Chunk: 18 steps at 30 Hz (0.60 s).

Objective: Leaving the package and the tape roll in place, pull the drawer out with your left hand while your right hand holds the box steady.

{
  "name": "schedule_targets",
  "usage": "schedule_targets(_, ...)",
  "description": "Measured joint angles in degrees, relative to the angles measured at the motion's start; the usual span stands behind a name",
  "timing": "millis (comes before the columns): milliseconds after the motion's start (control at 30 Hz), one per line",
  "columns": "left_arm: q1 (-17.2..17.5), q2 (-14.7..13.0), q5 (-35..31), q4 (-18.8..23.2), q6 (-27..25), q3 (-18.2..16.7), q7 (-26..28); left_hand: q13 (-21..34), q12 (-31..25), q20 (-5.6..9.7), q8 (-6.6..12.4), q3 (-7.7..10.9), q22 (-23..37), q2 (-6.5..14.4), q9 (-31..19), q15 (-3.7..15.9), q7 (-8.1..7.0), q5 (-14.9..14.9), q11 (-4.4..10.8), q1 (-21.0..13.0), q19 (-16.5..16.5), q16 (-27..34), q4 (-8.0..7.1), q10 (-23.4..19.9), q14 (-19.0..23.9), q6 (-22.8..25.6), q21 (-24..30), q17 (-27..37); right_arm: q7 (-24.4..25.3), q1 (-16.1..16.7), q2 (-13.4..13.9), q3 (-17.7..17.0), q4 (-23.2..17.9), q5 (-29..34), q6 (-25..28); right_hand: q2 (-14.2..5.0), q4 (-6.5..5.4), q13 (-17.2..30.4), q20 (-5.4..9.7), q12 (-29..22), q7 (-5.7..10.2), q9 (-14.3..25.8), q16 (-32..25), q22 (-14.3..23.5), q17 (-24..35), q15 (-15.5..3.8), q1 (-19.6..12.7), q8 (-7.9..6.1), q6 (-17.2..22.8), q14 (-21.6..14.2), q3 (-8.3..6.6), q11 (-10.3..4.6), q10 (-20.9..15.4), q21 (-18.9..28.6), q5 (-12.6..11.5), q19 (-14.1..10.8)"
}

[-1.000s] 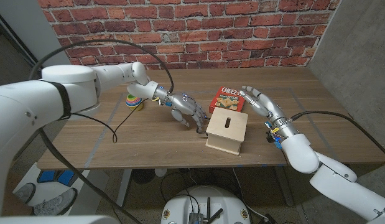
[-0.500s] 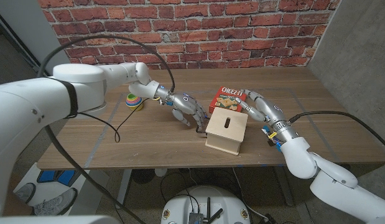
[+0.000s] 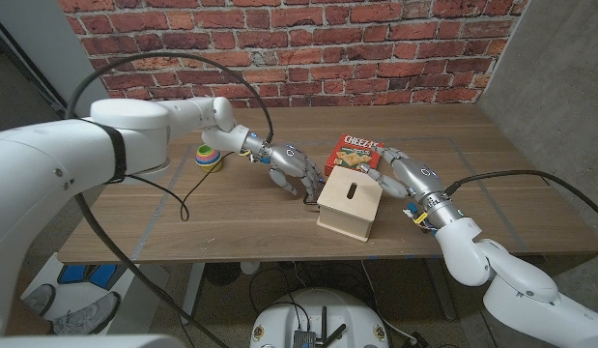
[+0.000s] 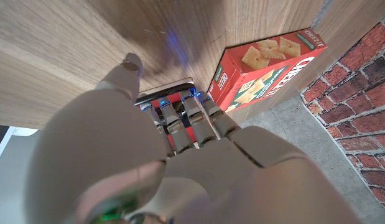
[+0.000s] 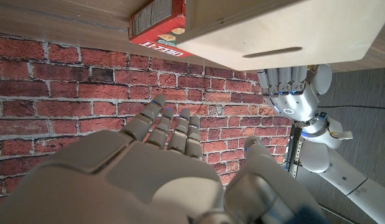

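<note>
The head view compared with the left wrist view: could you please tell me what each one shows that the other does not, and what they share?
Head view alone: the wooden box with a slot in its top, the right hand at the box's right side, and the colourful tape roll by the left arm. Left wrist view alone: a close look along the hand's palm side, its fingers against a dark metal part. Both share the left hand, the Cheez-It package, the brick wall and the wooden table.

Words on the red cracker box

The red cracker box point(image 3: 353, 153) says "CHEEZ-IT" in white letters on its top. The same word shows on its face in the left wrist view point(image 4: 270, 65) and, upside down, on its end in the right wrist view point(image 5: 158, 20).
</note>
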<state>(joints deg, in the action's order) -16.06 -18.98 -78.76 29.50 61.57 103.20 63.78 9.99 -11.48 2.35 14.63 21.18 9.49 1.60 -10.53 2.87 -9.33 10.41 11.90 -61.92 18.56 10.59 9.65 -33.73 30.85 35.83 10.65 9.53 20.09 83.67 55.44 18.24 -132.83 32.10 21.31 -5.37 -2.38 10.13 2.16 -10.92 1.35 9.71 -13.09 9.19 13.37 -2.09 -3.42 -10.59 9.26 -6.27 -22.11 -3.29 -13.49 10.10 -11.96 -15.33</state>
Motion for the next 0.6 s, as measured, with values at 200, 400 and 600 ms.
schedule_targets(200,-0.01,0.42,0.02,-0.5,-0.15,0.16,0.1,0.0,0.0,0.0,0.0,0.0,0.0,0.31,0.0,0.09,-0.29,0.0,0.09,-0.31,0.0,0.0,0.0,-0.28,0.29,0.28,0.0,0.0,-1.85,-0.02,1.35,1.55,-0.95,4.15,3.16,0.0,0.0,0.0,0.23,0.0,0.13,0.0,0.0,0.0,-0.08,-0.06,0.0,0.0,0.12,-0.11,0.0,-0.24,-0.24,0.0,0.0,0.39)
schedule_targets(400,-0.04,0.83,0.02,-1.04,-0.27,0.18,0.13,0.0,0.0,0.0,0.0,-0.24,0.0,0.31,0.0,0.09,-0.16,0.0,0.28,-0.31,0.0,0.0,0.24,-0.47,0.28,0.77,0.0,-0.01,-4.0,-0.13,2.58,3.07,-1.77,8.8,5.93,0.0,-0.01,0.01,0.12,0.0,0.14,0.0,0.0,0.0,-0.32,-0.08,0.0,0.0,0.12,-0.96,0.0,-1.02,-0.41,0.0,0.29,0.73)
schedule_targets(600,-0.04,1.09,-0.04,-1.35,-0.32,0.15,0.15,0.0,0.0,0.0,0.0,-0.48,0.0,0.31,0.01,0.19,-0.16,0.0,-0.01,-0.31,0.0,0.0,0.0,-0.77,0.81,0.77,0.0,-0.01,-5.52,-0.14,3.38,4.13,-2.33,11.97,7.63,0.0,0.19,0.01,0.1,0.0,0.42,0.0,0.0,0.0,-0.46,0.08,0.0,0.0,0.39,-1.97,-0.25,-1.33,-0.72,0.0,0.44,1.13)
